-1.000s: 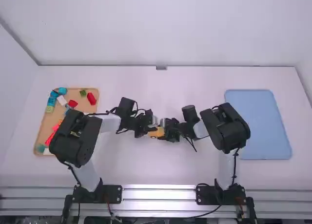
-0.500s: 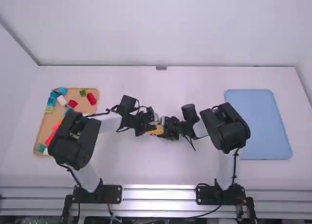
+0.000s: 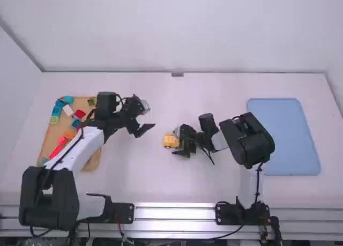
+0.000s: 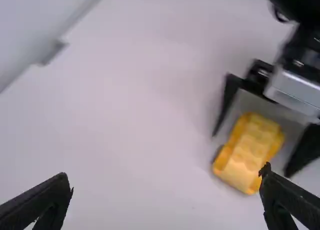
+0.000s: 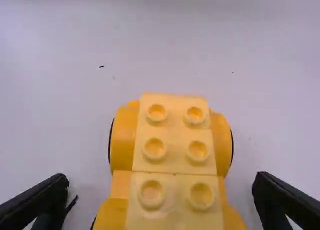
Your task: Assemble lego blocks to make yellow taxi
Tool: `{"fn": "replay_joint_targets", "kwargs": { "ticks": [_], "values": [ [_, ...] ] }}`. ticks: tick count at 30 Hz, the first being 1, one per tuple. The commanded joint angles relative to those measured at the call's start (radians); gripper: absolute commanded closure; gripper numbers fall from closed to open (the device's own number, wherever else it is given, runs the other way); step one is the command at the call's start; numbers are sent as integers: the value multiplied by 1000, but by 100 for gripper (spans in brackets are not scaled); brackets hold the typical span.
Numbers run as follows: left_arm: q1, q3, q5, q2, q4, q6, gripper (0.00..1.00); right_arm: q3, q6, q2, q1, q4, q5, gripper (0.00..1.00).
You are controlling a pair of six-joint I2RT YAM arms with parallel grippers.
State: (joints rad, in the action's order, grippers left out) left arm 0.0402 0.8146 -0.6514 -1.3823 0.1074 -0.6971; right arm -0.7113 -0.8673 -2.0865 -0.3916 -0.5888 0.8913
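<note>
Yellow studded plastic-block taxi (image 5: pixel 175 157) is positioned on the white table (image 3: pixel 134 176), between the parted fingers of the right pincer (image 5: pixel 161 181). The left pincer (image 4: pixel 167 182), also spread, has been withdrawn towards the tan block tray (image 3: pixel 81 103); a further pick is probably intended.

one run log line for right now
yellow studded plastic block build: on white table | right pincer: open astride it, gap each side | left pincer: open, empty, clear of it
</note>
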Motion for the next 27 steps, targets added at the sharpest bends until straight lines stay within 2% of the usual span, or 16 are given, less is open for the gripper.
{"fn": "replay_joint_targets", "kwargs": {
  "ticks": [1,2,5,9,14,19,23,27],
  "values": [
    [-66,11,113,76,6,240,1,5,73,40,14,26,-7,2],
    [-95,11,192,109,9,344,1,5,85,91,33,84,-7,2],
    [-120,11,272,156,10,501,1,4,77,214,73,228,-34,2],
    [-111,11,305,202,5,630,1,4,85,410,131,365,-91,2],
    [-111,11,283,208,-13,628,1,0,85,552,140,358,-71,2],
    [-118,17,225,208,-58,688,1,-99,226,586,71,367,-143,1],
    [-118,58,406,224,10,863,1,-200,266,586,8,390,-166,1],
    [-119,119,624,241,157,984,1,-303,266,578,-61,443,-206,1]
  ]
}}
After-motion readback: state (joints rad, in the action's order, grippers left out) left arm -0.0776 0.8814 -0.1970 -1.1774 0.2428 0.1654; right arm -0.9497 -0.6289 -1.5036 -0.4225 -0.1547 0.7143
